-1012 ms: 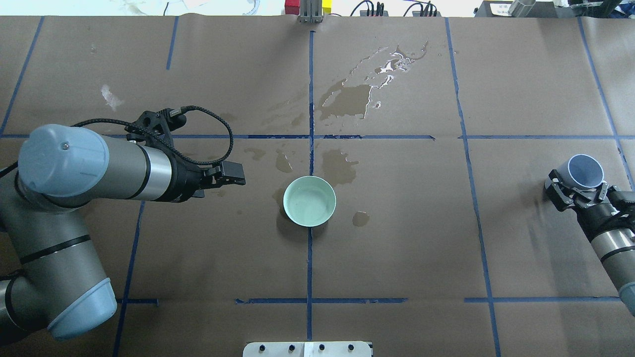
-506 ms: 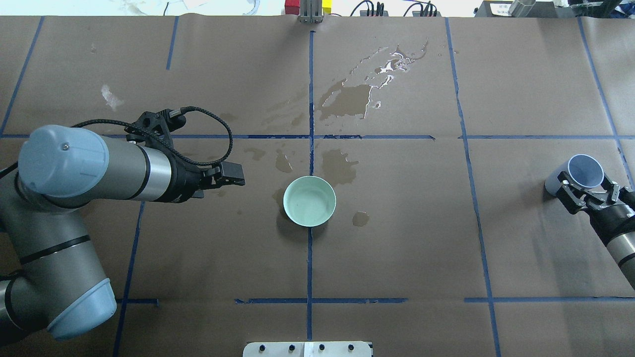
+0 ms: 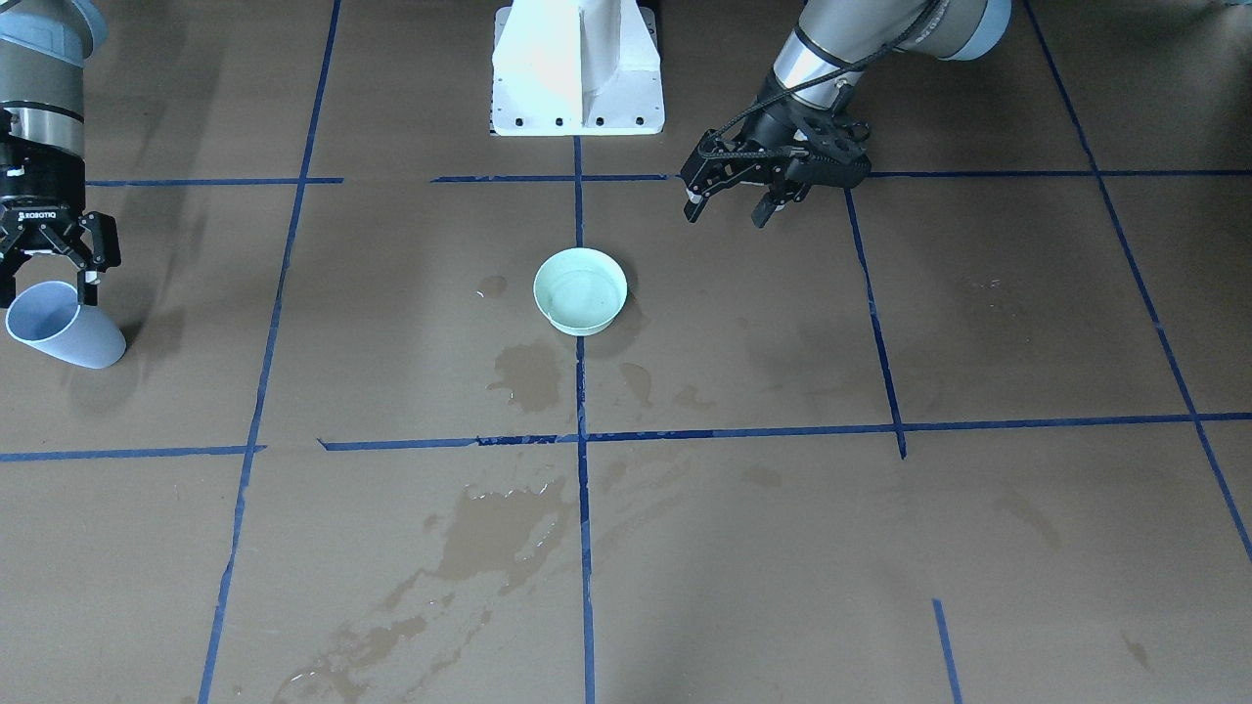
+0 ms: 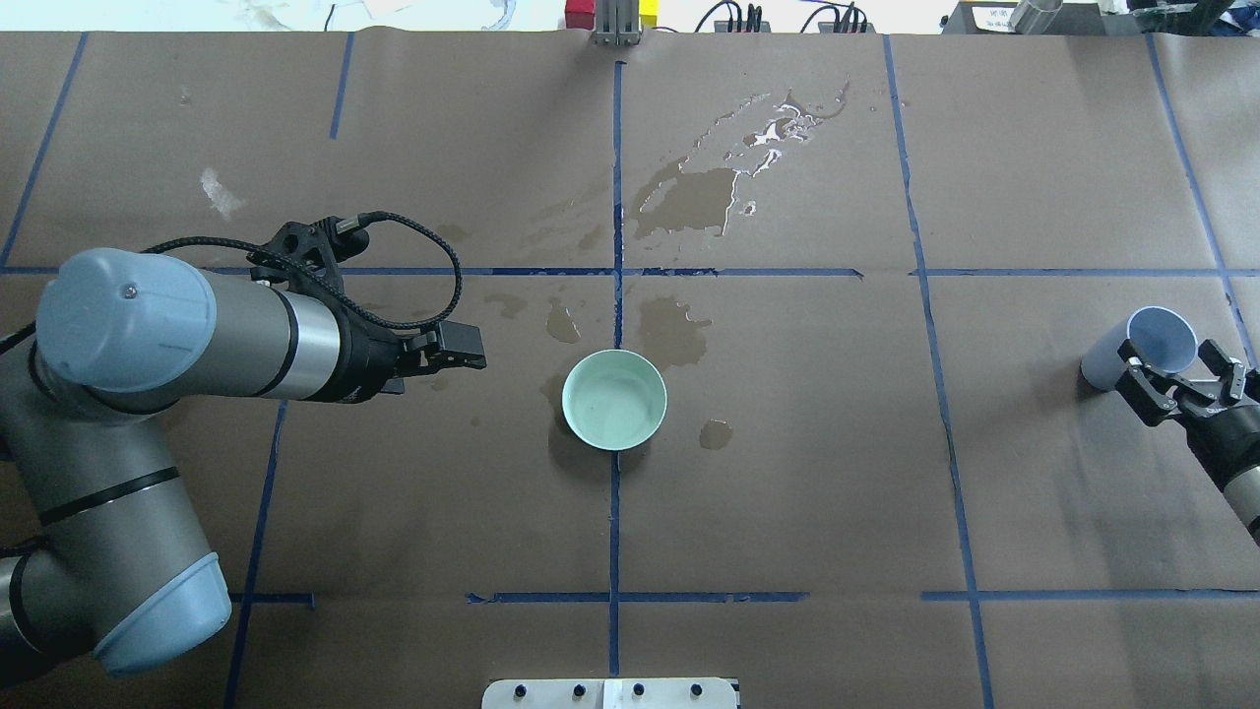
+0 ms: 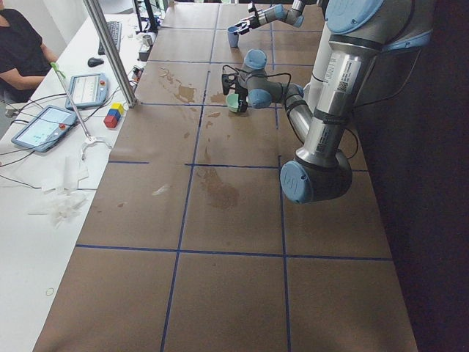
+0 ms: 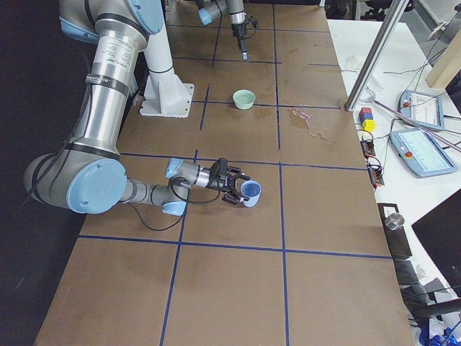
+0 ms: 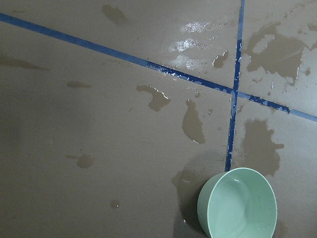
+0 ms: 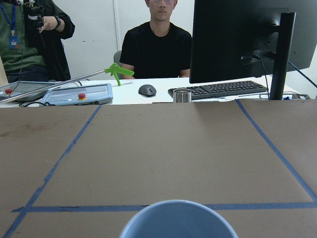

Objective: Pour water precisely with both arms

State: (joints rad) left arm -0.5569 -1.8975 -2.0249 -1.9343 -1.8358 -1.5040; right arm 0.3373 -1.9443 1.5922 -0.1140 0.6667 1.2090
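water (image 7: 240, 208) – faint in bowl (image 4: 569, 384) | L claw (image 3: 724, 219) apart, empty | R claw (image 3: 49, 284) apart round cup (image 3: 68, 337) rim – contact unclear

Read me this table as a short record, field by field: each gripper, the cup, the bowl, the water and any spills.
left gripper: open, empty, above the brown paper, short of the bowl
right gripper: open, fingers either side of the cup
cup: pale blue, looks upright, at the robot's far right
bowl: mint green, table centre, untouched
water: seemingly a shallow pool in the bowl
spills: wet patches beyond and around the bowl
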